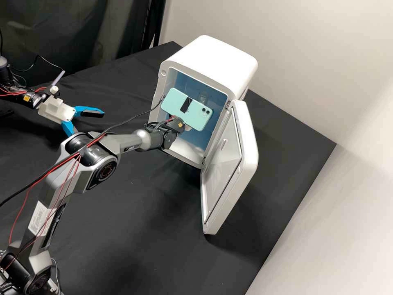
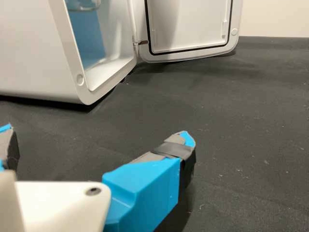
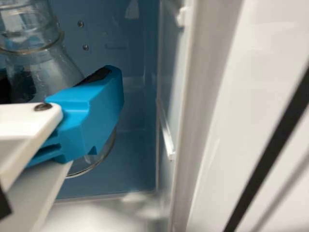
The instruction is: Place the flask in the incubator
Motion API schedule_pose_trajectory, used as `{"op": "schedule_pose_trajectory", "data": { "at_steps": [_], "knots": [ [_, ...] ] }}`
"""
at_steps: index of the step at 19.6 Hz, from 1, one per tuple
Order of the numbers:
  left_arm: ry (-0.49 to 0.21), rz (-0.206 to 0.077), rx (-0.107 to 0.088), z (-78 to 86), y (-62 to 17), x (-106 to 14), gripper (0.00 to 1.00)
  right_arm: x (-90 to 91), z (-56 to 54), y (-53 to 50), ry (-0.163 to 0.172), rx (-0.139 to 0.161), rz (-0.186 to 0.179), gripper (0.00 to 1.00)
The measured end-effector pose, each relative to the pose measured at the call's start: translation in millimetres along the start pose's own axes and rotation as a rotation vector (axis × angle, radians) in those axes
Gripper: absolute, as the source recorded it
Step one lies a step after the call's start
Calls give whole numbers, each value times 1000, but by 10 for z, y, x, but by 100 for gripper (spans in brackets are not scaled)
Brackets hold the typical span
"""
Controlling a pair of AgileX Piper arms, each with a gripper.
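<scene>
My right hand point(image 3: 50, 99) seems to grip the flask point(image 3: 34, 46) inside the incubator point(image 1: 213, 57), ready to put down. My left hand point(image 1: 84, 121) is open.

A phone point(image 1: 186, 108) on the right wrist is screening the flask point(image 3: 34, 53) inside the incubator point(image 1: 213, 57) in the high view; up close, a blue finger point(image 3: 87, 116) is covering its side.

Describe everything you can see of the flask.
The flask is clear glass, conical, with a ringed neck widening to a round base. It is upright inside the blue-lined incubator, held in the right gripper, one blue finger pressed against its side. Whether its base touches the floor is unclear.
</scene>
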Motion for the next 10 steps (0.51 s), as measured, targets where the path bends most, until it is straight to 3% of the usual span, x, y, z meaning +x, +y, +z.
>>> {"op": "schedule_pose_trajectory", "data": {
  "at_steps": [5, 10],
  "knots": [
    [0, 0, 0, 0, 0, 0, 100, 55, 57, -64, -29, -6, -42, 0],
    [-2, 0, 1, 5, -1, 1, 100, 71, 88, -94, -37, -5, -50, 0]
  ]
}}
